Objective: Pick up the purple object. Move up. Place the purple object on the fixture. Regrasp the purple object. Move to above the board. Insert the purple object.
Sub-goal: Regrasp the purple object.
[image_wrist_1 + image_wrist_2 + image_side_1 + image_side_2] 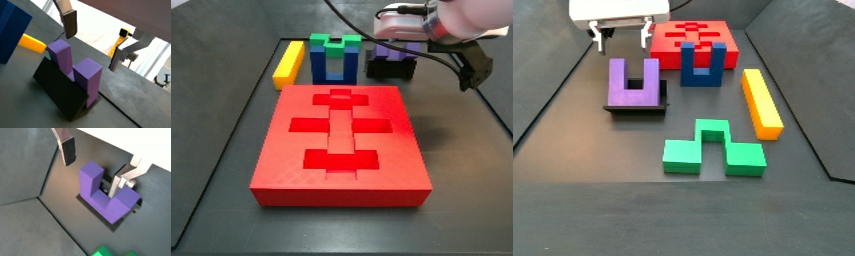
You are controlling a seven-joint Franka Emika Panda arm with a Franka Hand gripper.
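Purple object (pixel 635 82) on fixture (pixel 640 109), gripper (pixel 620 37) jaws open above, blue block (pixel 706 64) beside

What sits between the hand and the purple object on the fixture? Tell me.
Nothing visible. The purple object rests on the fixture with its prongs up, and the hand hangs open just behind it, fingers apart and touching nothing. The blue block stands off to the side.
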